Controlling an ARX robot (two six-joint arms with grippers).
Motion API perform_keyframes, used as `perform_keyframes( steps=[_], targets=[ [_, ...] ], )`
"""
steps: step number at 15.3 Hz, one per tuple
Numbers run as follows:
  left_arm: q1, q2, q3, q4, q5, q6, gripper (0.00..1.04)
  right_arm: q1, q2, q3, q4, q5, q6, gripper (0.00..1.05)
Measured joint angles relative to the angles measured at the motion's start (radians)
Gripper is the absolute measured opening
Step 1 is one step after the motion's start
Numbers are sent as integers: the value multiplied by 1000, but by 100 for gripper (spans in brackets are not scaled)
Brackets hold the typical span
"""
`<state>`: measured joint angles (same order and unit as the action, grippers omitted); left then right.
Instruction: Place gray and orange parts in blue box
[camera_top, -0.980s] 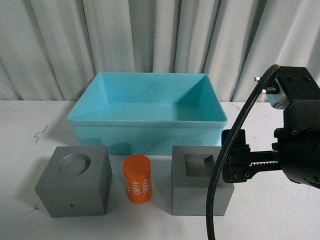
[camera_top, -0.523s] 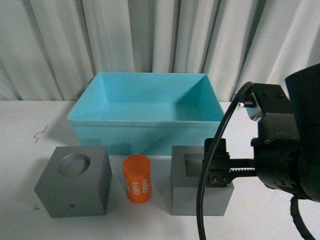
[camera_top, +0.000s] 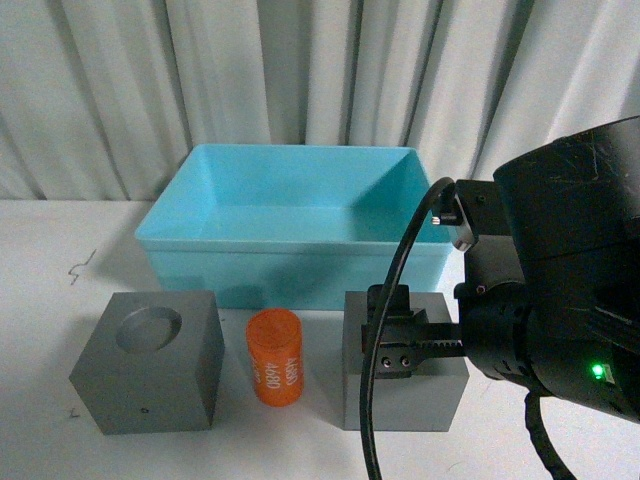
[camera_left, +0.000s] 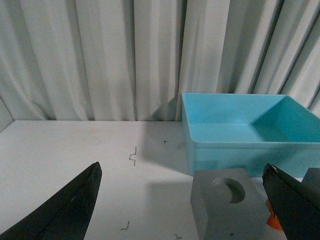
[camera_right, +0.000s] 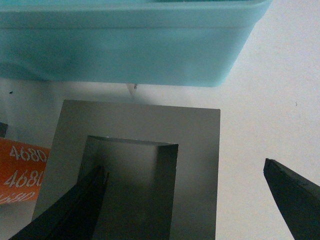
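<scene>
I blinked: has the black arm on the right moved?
Yes. The right gripper moved left, over the gray cube with the rectangular hole, judged against the blue box.

The orange cylinder (camera_top: 275, 357) stands in a narrow gap between the round-recess cube (camera_top: 150, 365) and rectangular-hole cube (camera_top: 400, 402), the blue box (camera_top: 290, 272) wall close behind, while desk (camera_top: 40, 300) left of them appears open.

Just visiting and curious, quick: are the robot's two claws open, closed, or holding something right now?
Left gripper: open, holding nothing.
Right gripper: open over the gray cube with the rectangular hole, holding nothing.
</scene>
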<state>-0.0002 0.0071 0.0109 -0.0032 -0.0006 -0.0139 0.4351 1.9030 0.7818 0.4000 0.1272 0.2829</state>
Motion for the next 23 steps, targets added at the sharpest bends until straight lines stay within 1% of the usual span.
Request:
perform_keyframes(
  steps=[1, 2, 4, 5, 7, 9, 11, 12, 13, 14, 16, 23],
  targets=[
    [0, 0, 0, 0, 0, 0, 98, 5, 4, 1, -5, 3, 9, 89],
    [0, 0, 0, 0, 0, 0, 98, 6, 7, 1, -10, 6, 13, 78],
    [0, 0, 0, 0, 0, 0, 98, 10, 8, 1, -8, 7, 15, 63],
    [0, 0, 0, 0, 0, 0, 98, 10, 8, 1, -7, 10, 15, 54],
    [0, 0, 0, 0, 0, 0, 98, -1, -14, -24, -6, 18, 30, 20],
    [0, 0, 0, 0, 0, 0, 98, -5, -93, -58, -76, 7, 42, 19],
    [0, 0, 0, 0, 0, 0, 98, -26, -264, -64, -117, -6, 23, 19],
    [0, 0, 0, 0, 0, 0, 98, -102, -435, 57, -114, -9, -26, 19],
    [0, 0, 0, 0, 0, 0, 98, -168, -287, 322, -55, 20, -158, 19],
    [0, 0, 0, 0, 0, 0, 98, -149, -53, 518, -112, -4, -182, 19],
    [0, 0, 0, 0, 0, 0, 98, -134, 113, 687, -174, 5, -177, 19],
    [0, 0, 0, 0, 0, 0, 98, -80, 391, 889, -324, 62, -111, 19]
  ],
)
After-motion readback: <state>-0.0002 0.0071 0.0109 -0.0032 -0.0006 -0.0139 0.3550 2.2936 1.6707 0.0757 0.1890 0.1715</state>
